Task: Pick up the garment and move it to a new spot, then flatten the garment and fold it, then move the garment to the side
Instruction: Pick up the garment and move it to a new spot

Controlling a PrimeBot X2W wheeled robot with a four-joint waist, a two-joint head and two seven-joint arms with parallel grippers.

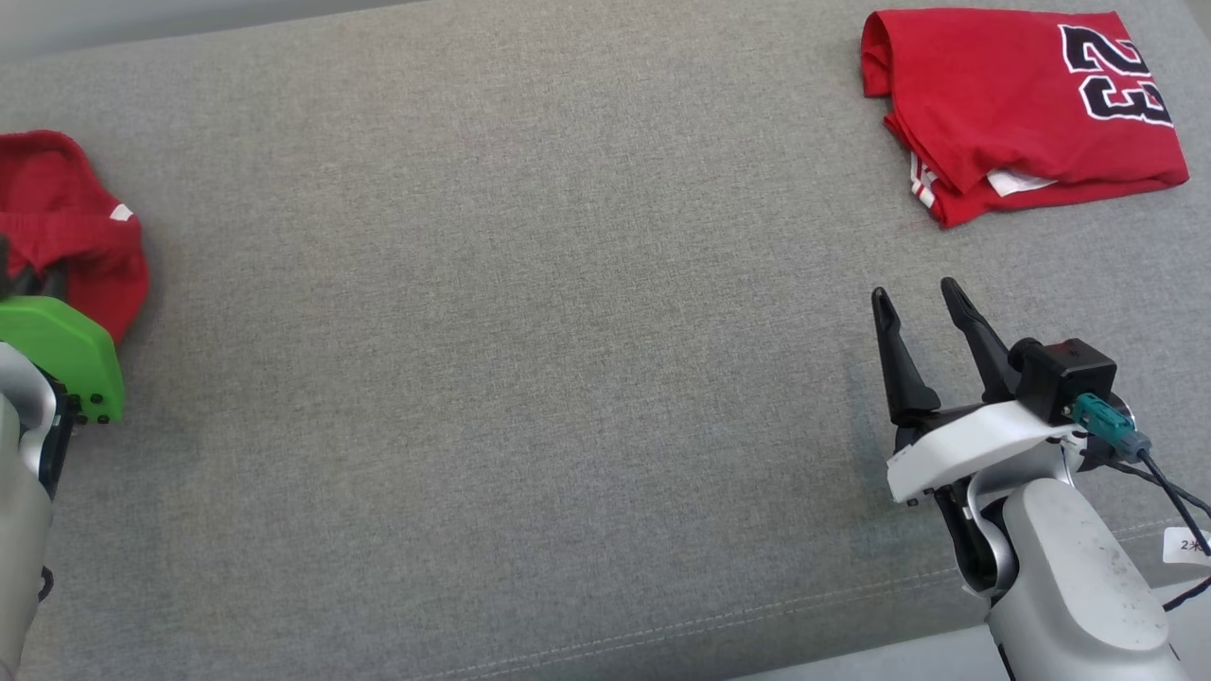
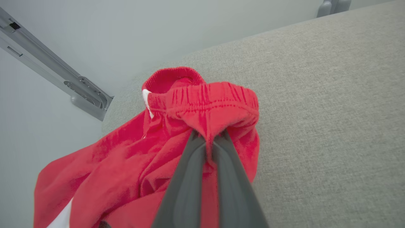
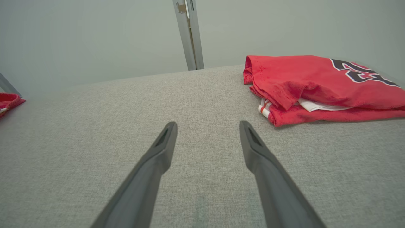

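Red crumpled elastic-waisted shorts (image 2: 126, 158) are lying at the left edge of the grey woven cushion (image 1: 530, 331), the left gripper (image 2: 209, 137) clamping their waistband; the right gripper (image 1: 915, 289) is hovering spread-fingered over the cushion's right side.

The padded surface (image 1: 530, 331) spans the whole work area in front of me. The garment (image 1: 66, 218) lies at its far left edge, its waistband pinched between the closed fingers of my left gripper (image 2: 208, 142), which sits just in front of it. At the far right, toward the back, the folded jersey (image 1: 1003, 104) rests on the surface. My right gripper (image 1: 915, 289) is at the near right, in front of the jersey and apart from it, fingers spread over bare surface. The wall (image 3: 95, 38) stands behind the surface, with a rail (image 2: 57, 72) on it beyond the garment.
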